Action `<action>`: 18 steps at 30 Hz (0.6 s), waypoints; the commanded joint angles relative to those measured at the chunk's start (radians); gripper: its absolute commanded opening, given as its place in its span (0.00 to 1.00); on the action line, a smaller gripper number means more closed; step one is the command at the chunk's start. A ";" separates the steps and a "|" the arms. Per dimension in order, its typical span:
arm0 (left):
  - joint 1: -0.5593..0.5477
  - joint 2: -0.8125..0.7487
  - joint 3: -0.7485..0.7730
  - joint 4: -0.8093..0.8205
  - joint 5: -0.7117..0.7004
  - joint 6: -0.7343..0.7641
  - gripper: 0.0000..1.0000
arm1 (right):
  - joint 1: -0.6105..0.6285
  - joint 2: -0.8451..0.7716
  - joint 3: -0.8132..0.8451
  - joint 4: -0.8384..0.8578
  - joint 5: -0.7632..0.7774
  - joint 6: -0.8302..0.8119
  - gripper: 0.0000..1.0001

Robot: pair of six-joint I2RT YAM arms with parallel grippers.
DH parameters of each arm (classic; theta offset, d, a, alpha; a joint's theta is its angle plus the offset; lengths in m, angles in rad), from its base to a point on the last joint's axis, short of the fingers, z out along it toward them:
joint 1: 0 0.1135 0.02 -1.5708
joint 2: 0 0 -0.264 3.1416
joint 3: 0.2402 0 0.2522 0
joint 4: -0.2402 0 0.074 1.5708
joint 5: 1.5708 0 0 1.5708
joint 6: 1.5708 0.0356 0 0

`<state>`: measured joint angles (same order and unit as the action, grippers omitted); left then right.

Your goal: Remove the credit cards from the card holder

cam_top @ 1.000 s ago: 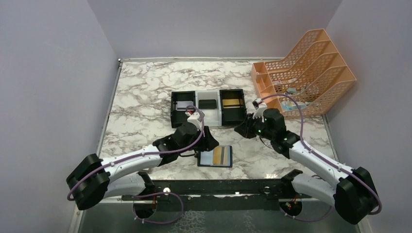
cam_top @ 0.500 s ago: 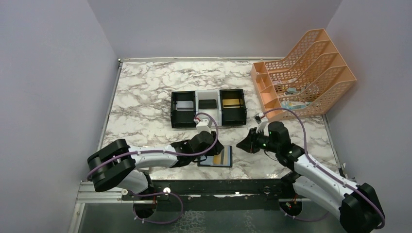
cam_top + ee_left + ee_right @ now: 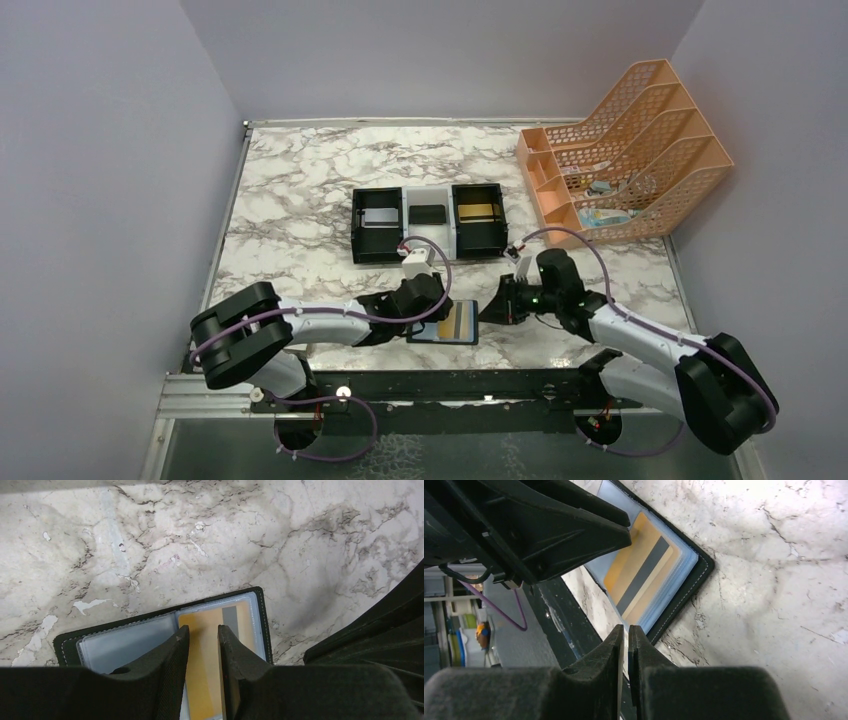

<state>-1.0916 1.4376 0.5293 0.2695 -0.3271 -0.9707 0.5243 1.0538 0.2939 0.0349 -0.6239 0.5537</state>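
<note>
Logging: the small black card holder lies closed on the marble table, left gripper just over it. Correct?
No: the small black card holder lies open, not closed. The left wrist view shows its pocket panels, with a gold-tan striped card in one. It is on the marble table, left gripper just over it.

The table [image 3: 300,190] is white marble with grey-brown veining. The card holder [image 3: 125,642] is black with pale stitching along its edge, and its 2 inner pockets are bluish-grey (translucent, so the colour beneath shows through). The gold-tan card [image 3: 200,617] carries 1 dark grey stripe with a paler tan band beside it. The tray [image 3: 405,235] has 3 compartments: black, white, black. The file rack [image 3: 640,140] is peach-orange latticework. The left arm [image 3: 310,322] and right arm [image 3: 640,335] are white with black joints and purple cables. The left gripper [image 3: 201,630] and right gripper [image 3: 626,632] are black.
</note>
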 commanded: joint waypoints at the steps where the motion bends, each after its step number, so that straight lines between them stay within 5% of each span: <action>1: -0.006 0.036 -0.021 0.030 -0.010 -0.002 0.29 | 0.005 0.065 0.041 0.098 -0.106 0.003 0.09; 18: -0.007 -0.055 -0.053 -0.080 -0.054 -0.019 0.28 | 0.048 0.228 0.160 0.049 -0.097 -0.050 0.10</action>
<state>-1.0954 1.4143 0.4984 0.2131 -0.3504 -0.9859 0.5472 1.2514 0.4126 0.0792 -0.7124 0.5186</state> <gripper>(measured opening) 0.282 0.097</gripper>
